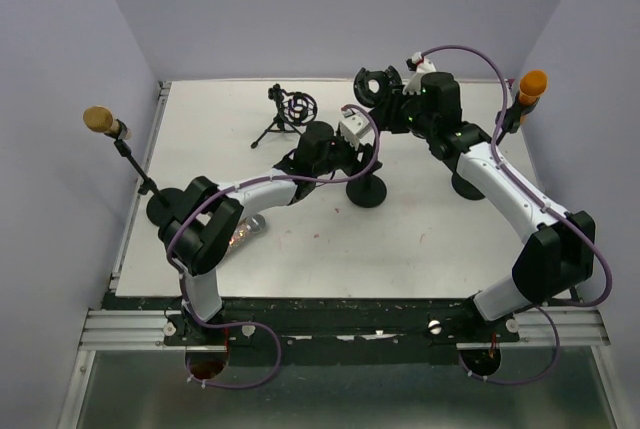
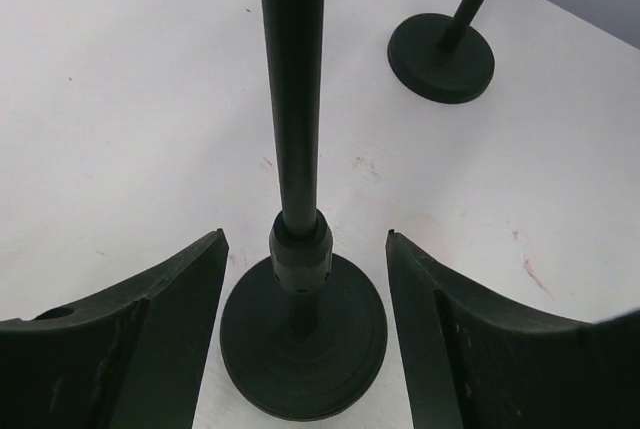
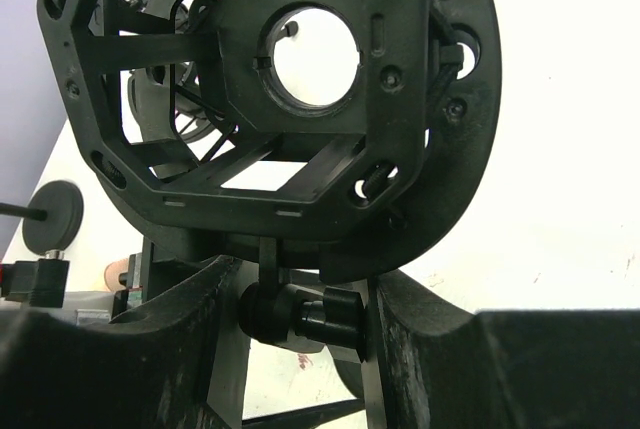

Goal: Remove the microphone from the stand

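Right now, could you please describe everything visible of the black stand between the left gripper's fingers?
The stand is matte black, seemingly metal: a round disc base flat on the white table and a slim upright pole with a collar just above the base. The left gripper straddles it, fingers either side of the collar, not touching.

Left arm reaches toward one o'clock, left hand (image 2: 305,249) spread open. Right arm reaches toward eleven o'clock, right hand (image 3: 300,299) clamping the shock mount (image 3: 400,129).

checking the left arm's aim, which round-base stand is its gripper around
The middle stand: its pole sits inside the open left gripper. The left-edge stand and right-edge stand are away from it.
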Tool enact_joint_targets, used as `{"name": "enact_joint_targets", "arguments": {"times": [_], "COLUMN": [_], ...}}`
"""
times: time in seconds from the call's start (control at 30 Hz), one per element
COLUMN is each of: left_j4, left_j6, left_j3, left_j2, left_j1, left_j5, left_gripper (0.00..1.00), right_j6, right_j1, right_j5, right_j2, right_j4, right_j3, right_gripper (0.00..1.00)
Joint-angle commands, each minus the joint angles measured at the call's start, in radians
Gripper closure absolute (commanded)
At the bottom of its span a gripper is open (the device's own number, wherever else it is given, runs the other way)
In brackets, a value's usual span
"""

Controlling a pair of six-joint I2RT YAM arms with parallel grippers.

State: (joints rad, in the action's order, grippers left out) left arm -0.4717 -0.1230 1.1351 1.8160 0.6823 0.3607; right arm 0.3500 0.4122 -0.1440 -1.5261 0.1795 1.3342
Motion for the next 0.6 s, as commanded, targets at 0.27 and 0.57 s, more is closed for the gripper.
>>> {"name": "enact_joint_targets", "arguments": {"times": [0.27, 0.57], "left_j4": [-0.007, 0.122], "left_j6": [0.017, 0.104], "left_j3": [0.022, -0.023], "left_j2": [0.040, -0.111], "left_j1": [0.006, 0.006], "left_j5": [0.043, 0.008], "left_gripper": [0.66, 1.00], "right_j6": [0.075, 0.159], "right_j1": [-0.012, -0.019], "right_j5": [-0.080, -0.140], "right_j2": [-0.013, -0.049], "right_j4": [0.012, 0.029], "right_j3": [0.023, 0.071], "right_gripper": [0.99, 0.99]}}
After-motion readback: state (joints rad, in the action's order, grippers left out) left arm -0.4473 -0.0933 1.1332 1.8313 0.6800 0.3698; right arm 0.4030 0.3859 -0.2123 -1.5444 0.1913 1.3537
